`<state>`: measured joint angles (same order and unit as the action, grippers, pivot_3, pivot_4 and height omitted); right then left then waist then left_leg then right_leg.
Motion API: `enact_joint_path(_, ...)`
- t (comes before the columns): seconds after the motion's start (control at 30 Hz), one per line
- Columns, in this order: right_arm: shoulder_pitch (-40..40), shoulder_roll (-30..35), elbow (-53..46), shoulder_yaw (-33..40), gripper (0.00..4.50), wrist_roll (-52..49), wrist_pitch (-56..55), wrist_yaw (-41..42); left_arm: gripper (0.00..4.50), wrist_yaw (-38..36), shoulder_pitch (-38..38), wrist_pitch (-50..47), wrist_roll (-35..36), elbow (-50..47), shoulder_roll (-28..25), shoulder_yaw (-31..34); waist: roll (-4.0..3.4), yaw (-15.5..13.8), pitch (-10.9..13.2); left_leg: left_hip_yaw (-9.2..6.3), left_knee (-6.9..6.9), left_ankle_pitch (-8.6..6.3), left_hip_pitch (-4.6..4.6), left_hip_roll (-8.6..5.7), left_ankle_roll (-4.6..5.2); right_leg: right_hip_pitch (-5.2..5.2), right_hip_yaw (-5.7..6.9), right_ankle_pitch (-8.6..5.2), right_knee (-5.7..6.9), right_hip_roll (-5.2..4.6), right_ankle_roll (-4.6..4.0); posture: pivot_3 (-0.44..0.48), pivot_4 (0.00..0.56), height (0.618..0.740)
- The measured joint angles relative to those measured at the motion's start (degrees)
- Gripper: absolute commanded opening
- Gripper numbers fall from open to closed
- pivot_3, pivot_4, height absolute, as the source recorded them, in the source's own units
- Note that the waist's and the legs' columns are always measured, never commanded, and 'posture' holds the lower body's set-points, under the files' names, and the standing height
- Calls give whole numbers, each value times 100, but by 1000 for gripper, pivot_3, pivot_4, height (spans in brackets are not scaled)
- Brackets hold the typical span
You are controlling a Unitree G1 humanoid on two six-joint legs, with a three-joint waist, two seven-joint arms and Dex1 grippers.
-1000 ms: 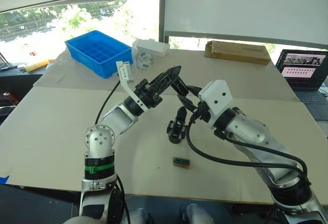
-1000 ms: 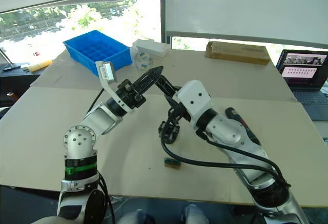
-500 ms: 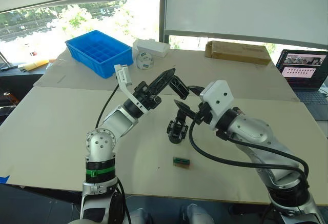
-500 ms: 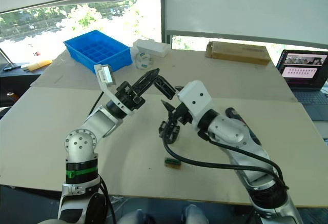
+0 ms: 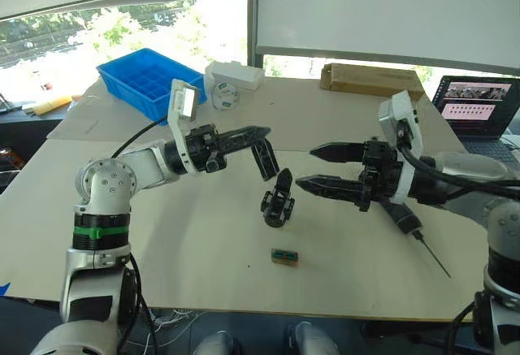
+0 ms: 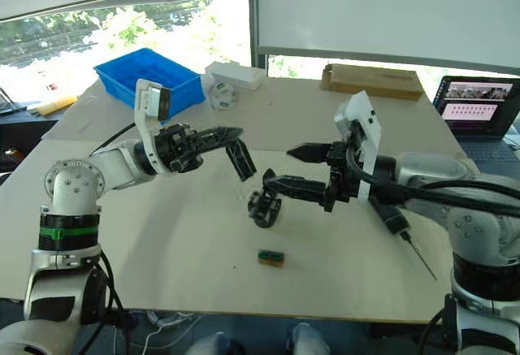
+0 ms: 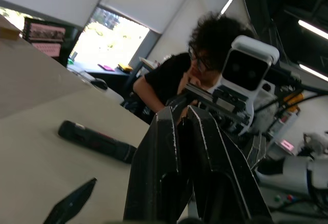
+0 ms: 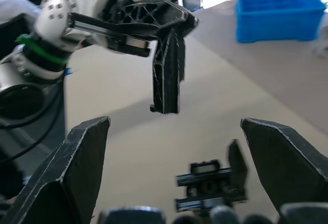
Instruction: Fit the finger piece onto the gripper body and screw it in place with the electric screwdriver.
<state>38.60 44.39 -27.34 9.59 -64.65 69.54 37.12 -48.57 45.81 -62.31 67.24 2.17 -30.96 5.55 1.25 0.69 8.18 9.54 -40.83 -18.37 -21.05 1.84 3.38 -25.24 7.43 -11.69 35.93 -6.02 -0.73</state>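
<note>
The left gripper (image 5: 262,145) pinches the finger piece (image 5: 265,160), a small rigid black plastic wedge that hangs below its fingertips. It looks light and smooth, so it probably needs a firm hold on its flat sides. The gripper body (image 5: 277,201), squat and hard, stands on the desk (image 5: 195,241) just under the piece. The right gripper (image 5: 305,166) is spread wide near it. The electric screwdriver (image 5: 400,215), thick and likely heavier, lies behind that gripper.

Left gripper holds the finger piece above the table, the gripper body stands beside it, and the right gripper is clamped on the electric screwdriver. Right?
Not quite. The right gripper is open and empty; the electric screwdriver lies on the table, as the left eye view shows. The left gripper does hold the finger piece near the gripper body.
</note>
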Motion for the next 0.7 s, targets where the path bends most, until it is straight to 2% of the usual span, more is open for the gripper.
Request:
enact_joint_path(0.2,356,-278,211,-555,4492,-724,844,-428,0,-652,147,-333,-202,16,95,-536,0,-31,0,-4,0,0,-8,-3,0,-1,-6,1,-5,-8,0,0,150,740)
enact_joint_path(0.37,355,-557,290,-694,4492,-1088,1061,-1074,0,-777,146,-533,-272,-22,251,-698,-1,-15,1,-5,-1,0,-9,-3,0,-3,-15,1,-3,-8,0,0,150,740)
enact_joint_path(0.57,346,-569,292,-696,4492,-1468,1065,-1465,0,-864,133,-590,-397,-88,296,-726,-1,-8,1,-4,-1,0,-8,-3,0,-2,-17,1,-1,-9,0,0,150,740)
enact_joint_path(0.67,344,-531,292,-706,3748,-1548,1065,-1502,0,-895,107,-632,-429,-100,313,-750,-1,-6,1,-4,-1,0,-8,-3,0,-3,-18,1,-2,-9,0,0,150,740)
enact_joint_path(0.7,342,-504,287,-714,3297,-1557,1065,-1510,0,-892,91,-652,-435,-119,339,-756,-1,-8,1,-4,-1,0,-8,-3,0,-3,-18,1,-2,-9,0,0,150,740)
